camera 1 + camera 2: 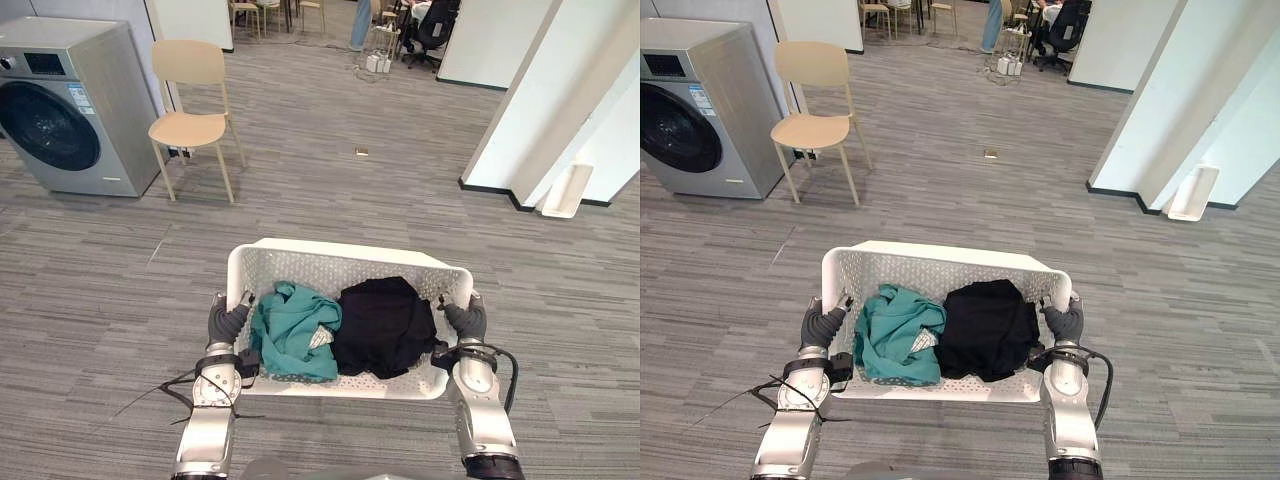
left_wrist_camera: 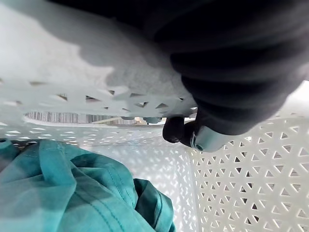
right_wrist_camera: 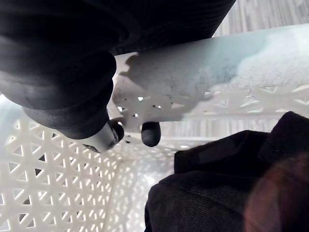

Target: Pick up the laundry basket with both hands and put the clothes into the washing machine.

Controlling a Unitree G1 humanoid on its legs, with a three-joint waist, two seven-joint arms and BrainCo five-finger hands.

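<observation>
Nearest, the left hand (image 1: 228, 322) and the right hand (image 1: 466, 320) each grip one short end of the white perforated plastic laundry basket (image 1: 340, 250), with both arms reaching forward side by side. In the wrist views the dark-tipped fingers (image 2: 174, 130) hook through the handle slot under the rim at each end (curled tight on the plastic, not merely resting). The basket's long axis runs across the robot, left to right, and it sits roughly level between the hands. Inside, a crumpled teal garment (image 1: 290, 330) lies toward the left hand and touches a bundled black garment (image 1: 385, 325) toward the right.

Farther off across the grey plank floor (image 1: 400, 190), a pale wooden chair (image 1: 188, 128) stands just beside the grey front-loading washing machine (image 1: 60, 110). The machine is well apart from the basket, ahead and to the robot's left, and its round door looks shut. The carry likely calls for a leftward turn with the left hand's end leading, skirting the chair.
</observation>
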